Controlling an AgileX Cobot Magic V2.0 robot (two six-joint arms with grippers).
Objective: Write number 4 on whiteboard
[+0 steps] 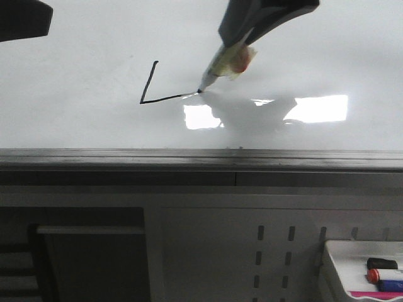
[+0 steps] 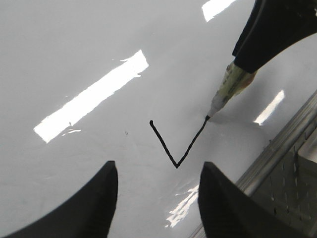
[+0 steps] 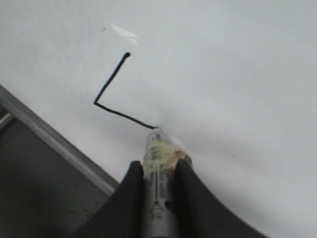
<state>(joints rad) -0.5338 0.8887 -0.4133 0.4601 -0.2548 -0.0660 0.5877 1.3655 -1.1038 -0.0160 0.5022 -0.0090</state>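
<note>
White tray (image 1: 334,258) holding markers (image 1: 384,275), grey perforated panel (image 1: 277,251) beside it

The whiteboard (image 1: 75,56) is glossy white, standing upright. On it the number 4 (image 1: 151,88) is unfinished: a black slanted stroke and crossbar.

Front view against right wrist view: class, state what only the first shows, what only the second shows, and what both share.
Only the front view shows the small tray holding markers below the board, the bright rectangular reflections, and a dark corner of the left arm.

Only the right wrist view shows the right gripper closely, its fingers clamped on either side of the marker.

Both show the whiteboard, its grey edge rail, and the unfinished number 4: a slanted stroke and a crossbar, with the marker tip at the crossbar's end.
</note>
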